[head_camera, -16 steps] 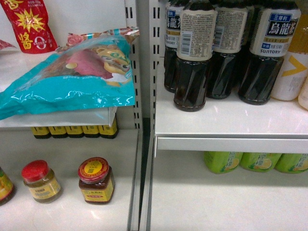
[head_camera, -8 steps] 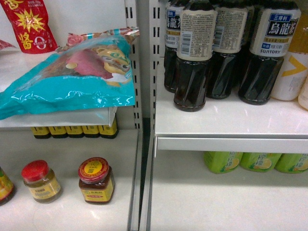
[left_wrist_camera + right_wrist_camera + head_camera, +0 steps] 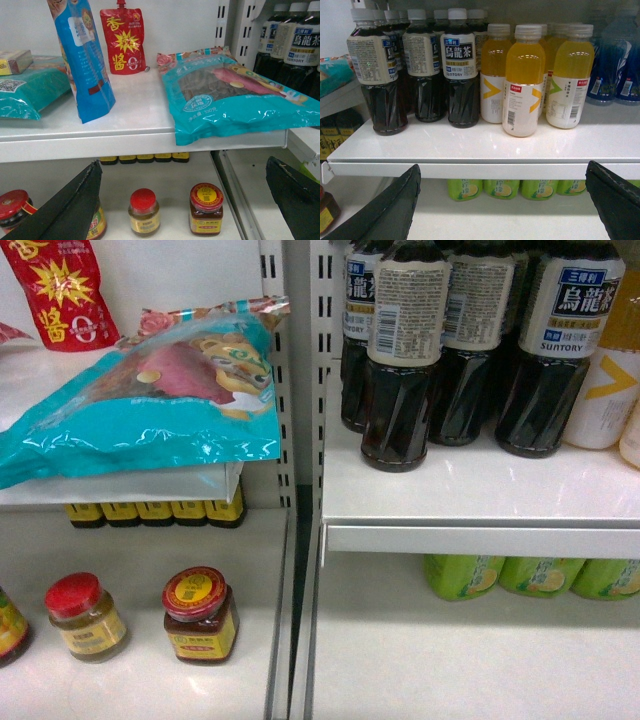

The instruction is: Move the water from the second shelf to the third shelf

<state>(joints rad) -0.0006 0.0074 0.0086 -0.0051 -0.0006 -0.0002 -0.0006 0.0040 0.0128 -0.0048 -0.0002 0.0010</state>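
R gripper (image 3: 502,210) wide open, empty, below shelf (image 3: 485,150). L gripper (image 3: 185,210) same. Water: prob blue bottles (image 3: 615,65) far right, partly cut off. Shift right, grab mid-body.

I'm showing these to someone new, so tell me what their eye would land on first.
The big teal snack bag lying flat and jutting over the edge of the left shelf grabs attention first, with the red pouch standing behind it. Next come the dark tea bottles lined up beside the orange drinks on the right shelf. Below left stand two small red-lidded jars.
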